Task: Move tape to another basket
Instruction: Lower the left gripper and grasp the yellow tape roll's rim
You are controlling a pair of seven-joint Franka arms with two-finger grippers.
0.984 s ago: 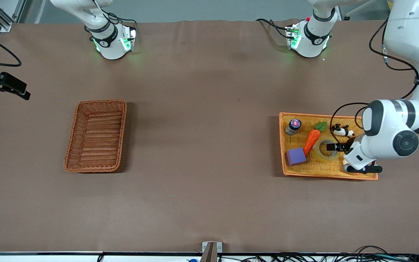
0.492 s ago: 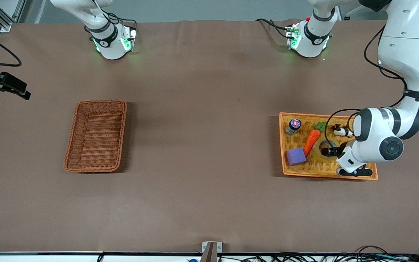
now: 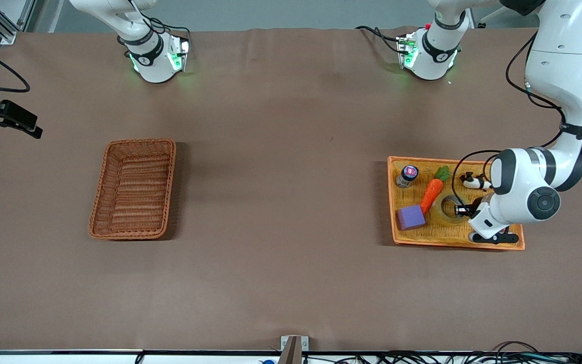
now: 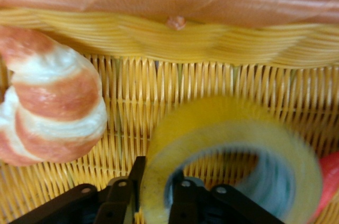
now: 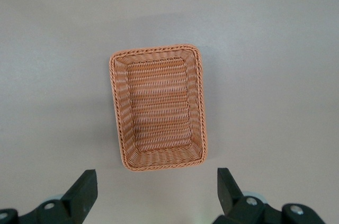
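Note:
The tape point(image 3: 446, 208), a translucent yellowish ring, lies in the flat orange-yellow basket point(image 3: 452, 241) at the left arm's end of the table. My left gripper point(image 3: 460, 209) is down in that basket. In the left wrist view my left gripper point(image 4: 159, 181) has one finger outside the tape point(image 4: 233, 144) and one inside its hole, shut on the ring's wall. The reddish-brown basket point(image 3: 134, 188) stands empty toward the right arm's end. My right gripper point(image 5: 156, 197) hangs open and empty high over that basket point(image 5: 157, 106).
The orange-yellow basket also holds a toy carrot point(image 3: 431, 194) touching the tape, a purple cube point(image 3: 410, 217), a small jar point(image 3: 407, 175) and a black-and-white animal toy point(image 3: 473, 181). A white and orange swirled toy point(image 4: 47, 107) lies beside the tape.
My left gripper came down onto the ring's wall. The carrot shifted slightly. The right arm has not moved.

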